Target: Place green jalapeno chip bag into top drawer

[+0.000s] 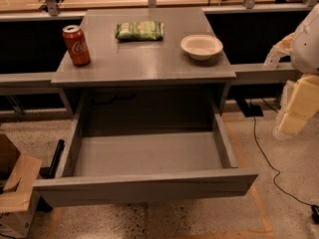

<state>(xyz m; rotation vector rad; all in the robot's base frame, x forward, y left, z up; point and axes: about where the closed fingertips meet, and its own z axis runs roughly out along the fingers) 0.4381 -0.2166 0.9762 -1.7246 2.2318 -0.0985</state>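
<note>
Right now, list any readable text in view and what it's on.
"Coca-Cola", white script, partly legible: red soda can.
Pale markings on green jalapeno chip bag: too blurred to read.
No text: white bowl, top drawer, pincer at the picture's right edge.

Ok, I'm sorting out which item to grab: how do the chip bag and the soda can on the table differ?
The chip bag is green and lies flat; the soda can is red and stands upright. The bag sits mid-table toward the back, the can near the left edge. Both rest on the table, outside the open drawer. The gripper hangs off to the right, touching neither.
</note>
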